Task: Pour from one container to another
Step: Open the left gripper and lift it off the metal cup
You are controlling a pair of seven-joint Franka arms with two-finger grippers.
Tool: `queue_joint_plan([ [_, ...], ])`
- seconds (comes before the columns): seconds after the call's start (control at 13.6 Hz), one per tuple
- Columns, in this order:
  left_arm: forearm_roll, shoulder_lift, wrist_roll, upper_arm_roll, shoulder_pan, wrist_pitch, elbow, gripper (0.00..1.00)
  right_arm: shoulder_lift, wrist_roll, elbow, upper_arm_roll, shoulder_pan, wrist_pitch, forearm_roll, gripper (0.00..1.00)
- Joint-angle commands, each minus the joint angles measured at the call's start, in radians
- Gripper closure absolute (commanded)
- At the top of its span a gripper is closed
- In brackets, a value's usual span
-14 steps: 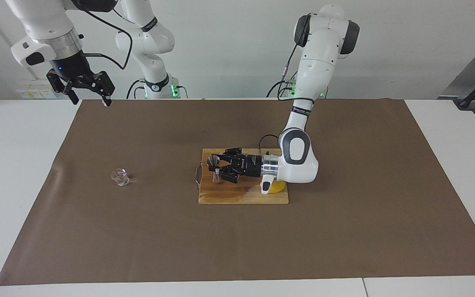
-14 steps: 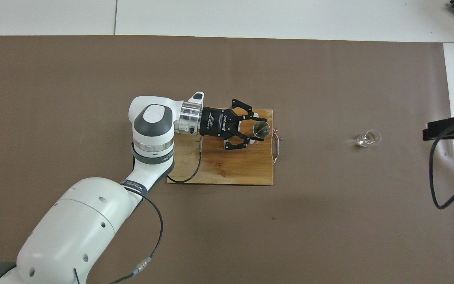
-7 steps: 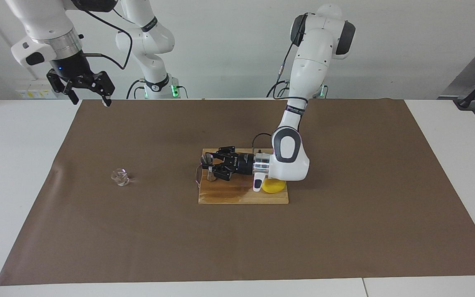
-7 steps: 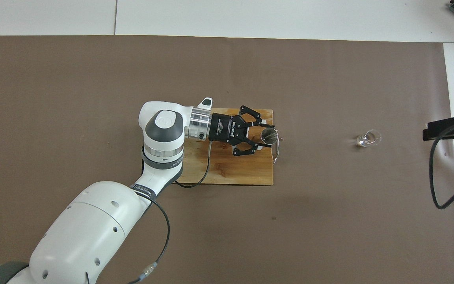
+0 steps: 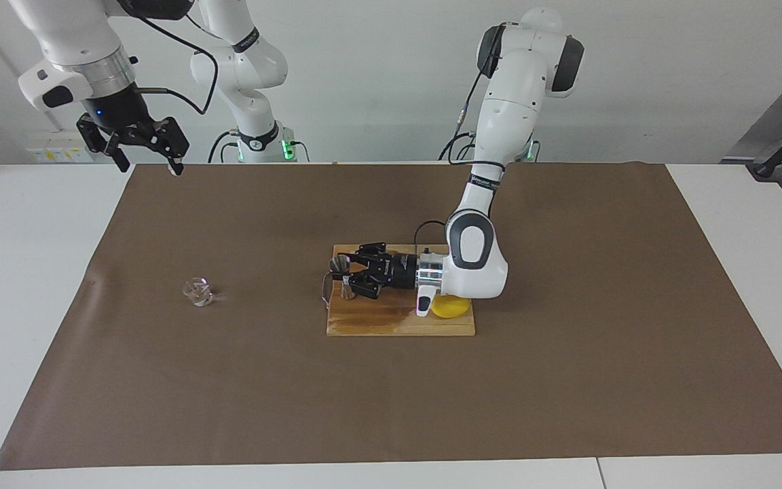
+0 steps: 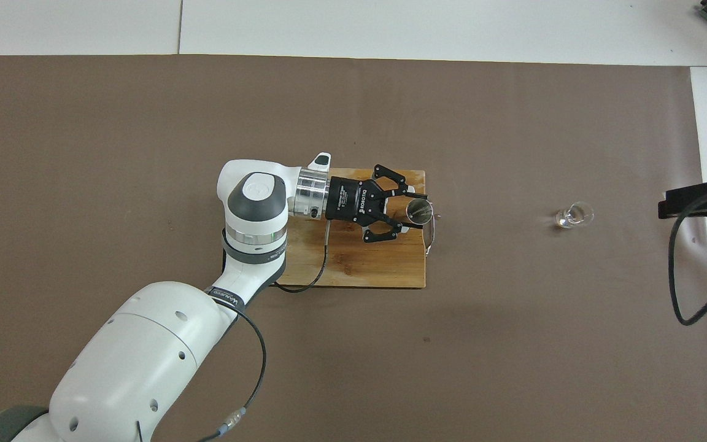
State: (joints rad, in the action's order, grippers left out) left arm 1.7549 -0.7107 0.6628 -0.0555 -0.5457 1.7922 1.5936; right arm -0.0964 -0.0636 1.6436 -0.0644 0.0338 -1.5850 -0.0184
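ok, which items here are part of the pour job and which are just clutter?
Job:
- steel jigger, upright at the cutting board's edge, held by the shut left gripper
- clear glass cup, alone on the brown mat toward the right arm's end
- right gripper, open, waiting above the mat's edge

Clutter:
- wooden cutting board
- yellow lemon-like thing on the board
- brown mat

Mat (image 5: 567, 380): plain brown, laid on white table (image 5: 24, 272). Board (image 5: 398, 322): tan wood w/ streaked grain. Jigger (image 5: 345, 278): shiny steel. Cup (image 5: 197, 291): clear glass. Yellow item (image 5: 451, 308) seen on board. Arms: white w/ black grippers.
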Motion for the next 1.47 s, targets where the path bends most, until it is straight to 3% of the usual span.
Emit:
queue_joint_plan([
  [0.0, 0.026, -0.009, -0.026, -0.018, -0.023, 0.018, 0.013, 0.43, -0.013, -0.005, 0.007, 0.005, -0.003, 0.003, -0.003, 0.0],
  [0.29, 0.026, -0.009, -0.023, -0.018, -0.023, 0.019, 0.013, 0.25, -0.013, -0.005, 0.007, 0.005, -0.003, 0.003, -0.003, 0.0],
  [0.44, 0.026, -0.009, -0.023, -0.018, -0.023, 0.019, 0.014, 0.2, -0.013, -0.005, 0.007, 0.005, -0.003, 0.003, -0.003, 0.0],
  [0.66, 0.026, -0.009, -0.012, -0.02, -0.023, 0.018, 0.013, 0.04, -0.013, -0.005, 0.007, 0.005, -0.003, 0.003, -0.003, 0.0],
  [0.81, 0.026, -0.009, -0.011, -0.038, -0.023, 0.013, 0.013, 0.0, -0.013, -0.005, 0.007, 0.005, -0.003, 0.003, -0.003, 0.0],
  [1.4, 0.026, -0.001, -0.012, -0.053, -0.025, 0.006, 0.011, 0.0, -0.013, -0.005, 0.007, 0.005, -0.003, 0.003, -0.003, 0.0],
])
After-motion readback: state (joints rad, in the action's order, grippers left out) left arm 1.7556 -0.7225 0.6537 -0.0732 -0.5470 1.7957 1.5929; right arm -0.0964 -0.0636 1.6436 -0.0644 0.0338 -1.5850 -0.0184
